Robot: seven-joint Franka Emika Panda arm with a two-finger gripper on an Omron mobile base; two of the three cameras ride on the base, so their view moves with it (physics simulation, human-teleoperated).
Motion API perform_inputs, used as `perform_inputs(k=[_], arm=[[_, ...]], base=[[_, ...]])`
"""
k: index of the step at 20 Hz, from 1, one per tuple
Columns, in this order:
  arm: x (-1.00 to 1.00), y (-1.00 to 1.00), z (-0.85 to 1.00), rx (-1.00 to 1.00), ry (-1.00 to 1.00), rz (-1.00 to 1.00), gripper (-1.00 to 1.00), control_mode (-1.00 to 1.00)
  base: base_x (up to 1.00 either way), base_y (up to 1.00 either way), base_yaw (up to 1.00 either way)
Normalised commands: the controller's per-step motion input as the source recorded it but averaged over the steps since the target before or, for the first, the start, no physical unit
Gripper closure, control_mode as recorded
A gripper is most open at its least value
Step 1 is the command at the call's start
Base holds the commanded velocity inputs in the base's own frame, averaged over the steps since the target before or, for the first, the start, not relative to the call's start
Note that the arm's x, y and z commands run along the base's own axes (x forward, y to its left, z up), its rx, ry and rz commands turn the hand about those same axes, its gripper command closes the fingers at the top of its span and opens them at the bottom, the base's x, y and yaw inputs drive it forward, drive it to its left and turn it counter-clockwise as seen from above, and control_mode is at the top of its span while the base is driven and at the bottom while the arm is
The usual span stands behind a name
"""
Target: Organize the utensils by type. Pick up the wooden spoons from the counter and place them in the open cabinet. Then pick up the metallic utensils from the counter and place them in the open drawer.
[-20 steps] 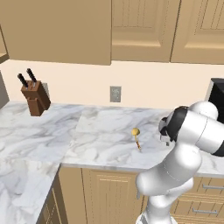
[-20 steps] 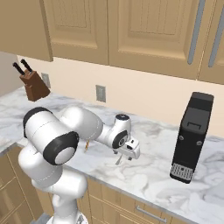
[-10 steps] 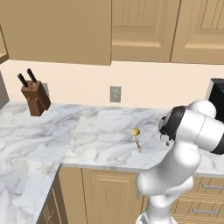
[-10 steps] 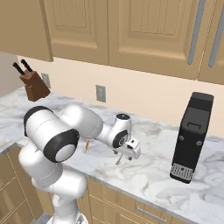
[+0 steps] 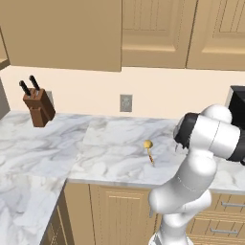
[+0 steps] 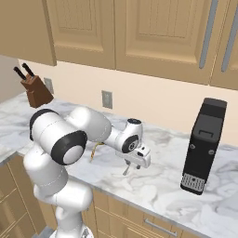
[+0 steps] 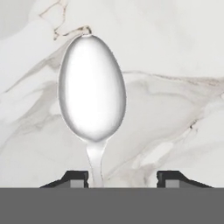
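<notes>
We had the pincer [image 7: 122,177] low over the tabletop [image 7: 175,87], its two dark tips at the bottom of the hand view with the silver spoon [image 7: 92,89] lying between them. The spoon's thin neck ran down just beside the left tip, well off the middle of the gap. The jaws stood apart with marble showing between them; whether the left tip already touched the neck we could not tell, and nothing was lifted.

In the right base view the pincer [image 6: 135,160] hung at the centre of the frame above the tabletop [image 6: 158,186], with the spoon [image 6: 126,170] just under it. The gold utensil [image 5: 149,150] lay at the centre of the left base view, clear of the arm.

We judged the main risk to be that off-centre neck: as the jaws shut, one tip would meet it first and could push or roll the spoon, so the thin stem slipped out or tilted on lifting.

We could read no brand, label or writing anywhere.
</notes>
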Motion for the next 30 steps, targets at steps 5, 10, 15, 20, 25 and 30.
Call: perform_inputs(k=[5,10,15,20,25,30], arm=[[0.14,0.00,-0.22,0.00,0.00,0.10,1.00,-1.00],[0.05,0.00,-0.15,0.00,0.00,0.13,1.00,-1.00],[0.00,0.00,-0.04,0.00,0.00,0.16,1.00,-1.00],[-0.09,-0.01,0.14,0.00,0.00,0.16,1.00,-1.00],[-0.19,-0.04,0.65,0.00,0.00,0.14,1.00,-1.00],[-0.27,0.00,0.76,0.00,0.00,0.11,1.00,-1.00]], base=[[0.00,0.00,0.00],[0.00,0.00,0.00],[0.00,0.00,0.00],[0.00,0.00,0.00],[0.00,0.00,0.00],[0.00,0.00,0.00]])
